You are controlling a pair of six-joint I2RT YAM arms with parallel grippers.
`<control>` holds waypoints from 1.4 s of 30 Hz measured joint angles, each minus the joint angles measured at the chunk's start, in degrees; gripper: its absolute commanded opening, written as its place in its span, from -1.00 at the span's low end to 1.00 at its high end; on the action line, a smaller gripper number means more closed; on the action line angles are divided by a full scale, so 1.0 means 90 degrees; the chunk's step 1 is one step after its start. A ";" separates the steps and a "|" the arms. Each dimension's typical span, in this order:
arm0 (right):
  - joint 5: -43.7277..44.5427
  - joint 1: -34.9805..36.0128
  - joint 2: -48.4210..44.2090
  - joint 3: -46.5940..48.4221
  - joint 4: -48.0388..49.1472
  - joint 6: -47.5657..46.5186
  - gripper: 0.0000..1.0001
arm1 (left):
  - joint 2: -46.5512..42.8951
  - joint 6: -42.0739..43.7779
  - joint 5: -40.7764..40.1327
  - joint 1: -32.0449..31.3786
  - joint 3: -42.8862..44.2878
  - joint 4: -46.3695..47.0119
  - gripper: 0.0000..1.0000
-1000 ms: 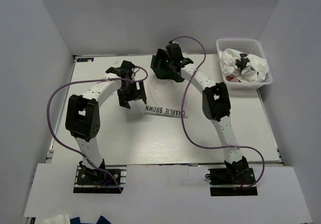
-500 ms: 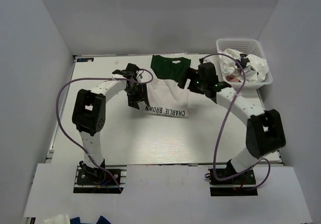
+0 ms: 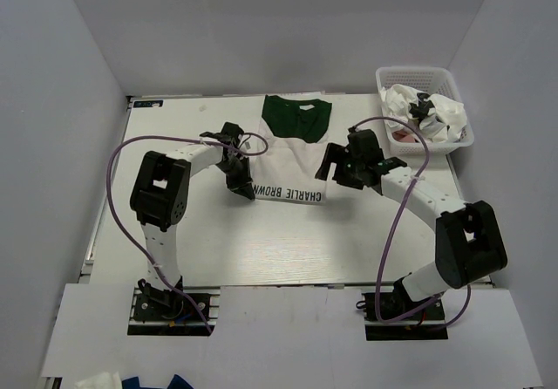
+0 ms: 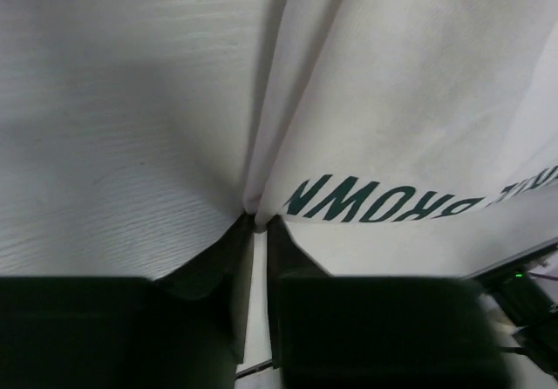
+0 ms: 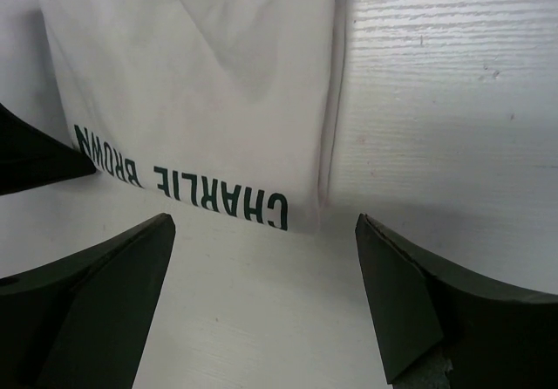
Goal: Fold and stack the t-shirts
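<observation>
Left wrist view: the left claw (image 4: 259,225) pinches the soft white t-shirt (image 4: 418,101) at its creased corner. Its jaws are almost together, with green lettering just beyond its tips and the wood-grained table (image 4: 113,101) to its left. The right claw (image 5: 264,221) gapes wide over the opposite corner, holding nothing. Farther out lie the t-shirt's dark green shoulders and a lattice basket (image 3: 384,79).
</observation>
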 measured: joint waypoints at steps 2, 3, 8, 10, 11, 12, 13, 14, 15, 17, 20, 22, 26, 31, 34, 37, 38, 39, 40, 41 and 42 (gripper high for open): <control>-0.0107 0.0036 0.0061 -0.0010 -0.0032 -0.0012 0.81 | 0.0002 -0.0010 0.0095 -0.0012 -0.0049 0.0097 -1.00; -0.0160 0.0061 0.0107 -0.0034 -0.0032 -0.0027 0.81 | 0.0002 -0.0007 0.0141 -0.0015 -0.0068 0.0143 -1.00; -0.0330 0.0240 0.0491 -0.0187 -0.0117 -0.0097 0.81 | -0.0027 -0.0024 0.0325 -0.0022 -0.0189 0.0386 -1.00; -0.0350 0.0296 0.0651 -0.0202 -0.0151 -0.0104 0.72 | -0.0100 -0.0029 0.0342 -0.0024 -0.0291 0.0498 -1.00; -0.0350 0.0313 0.0726 -0.0202 -0.0148 -0.0109 0.72 | -0.0141 -0.0029 0.0340 -0.0029 -0.0345 0.0556 -1.00; -0.0338 0.0330 0.0833 -0.0202 -0.0136 -0.0109 0.72 | -0.0172 -0.0029 0.0321 -0.0029 -0.0386 0.0602 -1.00; -0.0335 0.0333 0.0872 -0.0202 -0.0138 -0.0112 0.69 | -0.0197 -0.0027 0.0301 -0.0032 -0.0415 0.0634 -1.00; -0.0279 0.0333 0.0933 -0.0202 -0.0129 -0.0114 0.63 | -0.0219 -0.0027 0.0291 -0.0034 -0.0447 0.0673 -1.00; -0.0221 0.0333 0.1013 -0.0202 -0.0104 -0.0114 0.45 | -0.0257 -0.0027 0.0274 -0.0036 -0.0493 0.0712 -1.00; -0.0090 0.0333 0.1185 -0.0197 -0.0051 -0.0138 0.17 | -0.0308 -0.0029 0.0250 -0.0041 -0.0554 0.0763 -1.00; 0.0087 0.0333 0.1326 -0.0126 0.0117 -0.0189 -0.55 | -0.0342 -0.0034 0.0226 -0.0046 -0.0593 0.0809 -1.00; 0.0117 0.0335 0.1396 -0.0126 0.0151 -0.0151 -0.82 | -0.0355 -0.0044 0.0223 -0.0046 -0.0614 0.0821 -1.00; 0.0160 0.0393 0.1355 -0.0136 0.0189 -0.0189 -1.00 | -0.0539 -0.0119 0.0124 -0.0066 -0.0838 0.0967 -1.00; 0.0056 0.0546 0.0755 -0.0338 -0.0032 -0.0313 -1.00 | -0.1532 -0.0255 0.0051 -0.0124 -0.1659 0.1180 -1.00; -0.0141 0.0724 0.0143 -0.0498 -0.0369 -0.0313 -1.00 | -0.2341 -0.0325 0.0036 -0.0238 -0.2072 0.1078 -1.00; -0.0396 0.0950 -0.0491 -0.0670 -0.0806 -0.0260 -1.00 | -0.3157 -0.0442 0.0022 -0.0362 -0.2436 0.0916 -1.00; -0.0466 0.1018 -0.0680 -0.0699 -0.0957 -0.0214 -1.00 | -0.3373 -0.0483 0.0015 -0.0386 -0.2501 0.0821 -1.00; -0.0520 0.1090 -0.0857 -0.0699 -0.1100 -0.0158 -1.00 | -0.3575 -0.0517 0.0010 -0.0418 -0.2535 0.0721 -1.00; -0.0537 0.1144 -0.1005 -0.0695 -0.1178 -0.0119 -1.00 | -0.3725 -0.0561 0.0005 -0.0435 -0.2535 0.0624 -1.00; -0.0544 0.1190 -0.1154 -0.0670 -0.1256 -0.0080 -1.00 | -0.3815 -0.0585 0.0002 -0.0440 -0.2499 0.0544 -1.00; -0.0539 0.1214 -0.1277 -0.0610 -0.1331 -0.0046 -1.00 | -0.3866 -0.0627 -0.0012 -0.0440 -0.2421 0.0454 -1.00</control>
